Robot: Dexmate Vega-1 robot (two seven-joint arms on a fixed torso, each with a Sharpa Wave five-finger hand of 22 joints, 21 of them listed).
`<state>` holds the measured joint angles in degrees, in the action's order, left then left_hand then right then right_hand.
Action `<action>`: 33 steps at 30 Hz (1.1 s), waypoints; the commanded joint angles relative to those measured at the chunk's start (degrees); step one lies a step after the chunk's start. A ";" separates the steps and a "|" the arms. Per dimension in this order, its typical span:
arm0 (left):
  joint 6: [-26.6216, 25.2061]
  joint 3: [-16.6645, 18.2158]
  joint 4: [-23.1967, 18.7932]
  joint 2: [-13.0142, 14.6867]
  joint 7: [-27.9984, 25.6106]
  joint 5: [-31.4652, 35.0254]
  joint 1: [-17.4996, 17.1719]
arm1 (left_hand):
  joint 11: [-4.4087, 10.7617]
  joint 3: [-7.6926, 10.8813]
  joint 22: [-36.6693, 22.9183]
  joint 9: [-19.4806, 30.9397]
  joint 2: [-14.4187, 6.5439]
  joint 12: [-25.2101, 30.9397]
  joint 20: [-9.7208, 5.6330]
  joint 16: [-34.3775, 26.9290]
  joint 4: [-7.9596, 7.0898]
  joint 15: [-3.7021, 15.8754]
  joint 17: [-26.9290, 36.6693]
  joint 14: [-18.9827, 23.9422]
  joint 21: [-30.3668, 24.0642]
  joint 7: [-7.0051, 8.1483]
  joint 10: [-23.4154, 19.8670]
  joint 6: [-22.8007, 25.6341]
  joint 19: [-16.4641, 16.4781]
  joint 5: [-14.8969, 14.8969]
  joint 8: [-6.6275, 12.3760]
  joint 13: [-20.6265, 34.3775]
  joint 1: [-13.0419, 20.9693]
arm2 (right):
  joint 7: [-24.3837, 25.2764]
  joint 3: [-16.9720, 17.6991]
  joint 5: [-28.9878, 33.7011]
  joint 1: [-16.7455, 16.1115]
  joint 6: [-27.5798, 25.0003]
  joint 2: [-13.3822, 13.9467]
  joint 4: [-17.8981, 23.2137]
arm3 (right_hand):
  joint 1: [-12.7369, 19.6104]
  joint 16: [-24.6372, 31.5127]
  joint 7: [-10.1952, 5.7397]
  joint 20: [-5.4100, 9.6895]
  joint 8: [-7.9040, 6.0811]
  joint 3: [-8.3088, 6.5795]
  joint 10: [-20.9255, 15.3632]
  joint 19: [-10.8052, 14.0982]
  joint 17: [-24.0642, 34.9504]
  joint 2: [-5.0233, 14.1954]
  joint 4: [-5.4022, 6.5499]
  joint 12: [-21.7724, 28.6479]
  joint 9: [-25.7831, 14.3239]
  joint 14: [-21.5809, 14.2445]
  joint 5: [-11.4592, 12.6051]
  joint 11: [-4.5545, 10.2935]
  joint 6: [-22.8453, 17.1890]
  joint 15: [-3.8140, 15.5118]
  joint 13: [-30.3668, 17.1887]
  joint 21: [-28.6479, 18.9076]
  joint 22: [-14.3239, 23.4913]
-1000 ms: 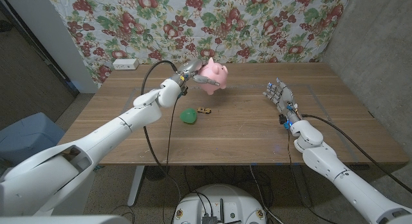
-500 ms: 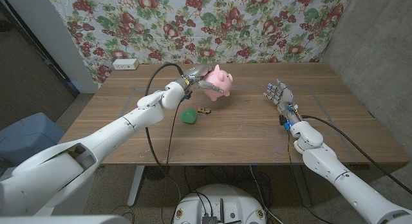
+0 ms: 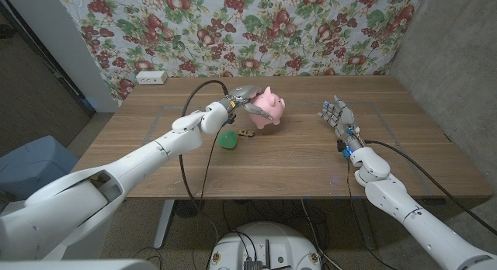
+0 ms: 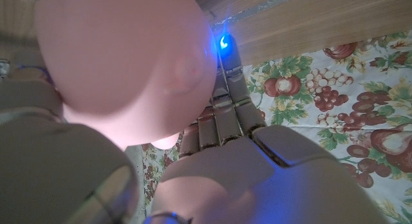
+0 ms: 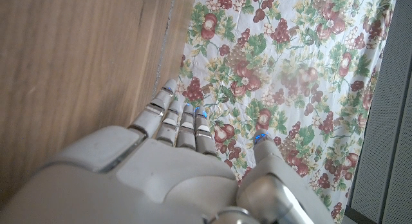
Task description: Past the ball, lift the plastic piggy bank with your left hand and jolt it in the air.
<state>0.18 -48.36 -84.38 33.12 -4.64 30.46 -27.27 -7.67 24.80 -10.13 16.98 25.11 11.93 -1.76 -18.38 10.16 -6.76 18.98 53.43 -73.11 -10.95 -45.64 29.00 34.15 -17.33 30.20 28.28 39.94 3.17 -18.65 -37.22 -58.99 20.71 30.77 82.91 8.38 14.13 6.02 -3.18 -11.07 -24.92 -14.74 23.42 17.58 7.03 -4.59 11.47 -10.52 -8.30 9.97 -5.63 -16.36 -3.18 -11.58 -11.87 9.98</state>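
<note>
Piggy bank aloft, being lowered
The left hand [image 3: 242, 97] grips the pink piggy bank [image 3: 268, 109] above the bench [image 3: 295, 157]; a sharp jolt could slip it loose onto the green ball [image 3: 227, 139]. The right hand [image 3: 338, 115] waits open.

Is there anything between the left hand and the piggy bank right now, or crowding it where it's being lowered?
Nothing visible. The left hand grips the piggy bank directly, holding it clear of the table. The green ball and a small toy car lie on the table below, apart from it.
</note>
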 commanded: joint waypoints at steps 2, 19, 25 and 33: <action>-0.11 -2.47 1.70 -1.18 0.65 3.36 0.93 | 17.66 5.45 -0.12 0.20 -27.31 0.10 -6.87 -0.33 0.02 20.54 0.33 14.23 -0.25 12.52 -17.66 19.85 -1.69 -0.30 0.21 0.12 31.33 | 0.06 0.30 -0.55 -0.40 0.07 -0.12 0.12 | 0.33 -0.16 0.09 0.08 -0.18 -0.48 -0.33 0.62 -0.09 1.69 -0.07 0.31 -0.13 -0.63 0.22 0.08 -0.62 -0.17 -0.12 0.16 0.14; -2.12 -4.08 2.19 -1.89 2.56 5.57 1.72 | 17.54 5.55 -0.09 0.07 -27.43 -0.31 -6.70 0.04 -0.04 20.56 0.27 13.57 -0.29 12.14 -16.92 19.68 -2.20 -0.08 -0.11 -0.26 31.24 | -0.63 0.35 -0.56 -0.15 0.44 0.02 -0.70 | 0.33 -0.18 0.13 0.10 -0.17 -0.48 -0.26 0.62 -0.09 1.67 -0.06 0.27 -0.14 -0.62 0.22 0.12 -0.70 -0.25 -0.13 0.20 0.14; -3.37 -5.07 1.96 -1.94 4.05 7.14 2.51 | 17.31 5.60 -0.01 -0.02 -27.56 -0.52 -6.56 0.47 -0.12 20.55 0.02 12.90 -0.12 11.99 -16.36 19.25 -2.59 0.09 -0.45 -0.47 31.10 | -0.83 0.34 -0.80 0.12 0.40 -0.17 -1.14 | 0.34 -0.18 0.10 0.10 -0.18 -0.49 -0.28 0.63 -0.09 1.68 -0.07 0.27 -0.14 -0.61 0.22 0.06 -0.77 -0.20 -0.13 0.21 0.14; -4.62 -5.93 1.79 -1.90 5.47 8.77 3.30 | 16.60 5.35 0.10 -0.32 -27.89 -0.85 -6.11 1.15 -0.41 20.59 -0.32 11.53 0.39 11.22 -14.82 18.43 -3.38 0.64 -1.34 -0.90 30.13 | -1.22 0.18 -0.86 0.74 0.52 -0.50 -2.08 | 0.32 -0.18 0.18 0.08 -0.15 -0.49 -0.33 0.64 -0.09 1.68 -0.04 0.29 -0.15 -0.61 0.22 -0.02 -0.74 -0.10 -0.13 0.22 0.14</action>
<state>-2.83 -53.08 -82.44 31.32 -1.19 37.25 -24.99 -7.05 24.80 -10.05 16.77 25.11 11.21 -2.28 -17.51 10.16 -5.80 18.60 52.48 -72.98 -10.95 -45.02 29.00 31.81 -17.06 29.30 27.35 39.94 2.42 -18.35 -37.91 -58.96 21.10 30.66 81.90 8.38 14.13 6.34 -3.18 -11.07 -24.92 -14.73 23.42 17.28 7.03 -4.59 11.47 -10.52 -8.52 9.97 -5.63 -16.67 -3.39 -11.58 -11.88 9.98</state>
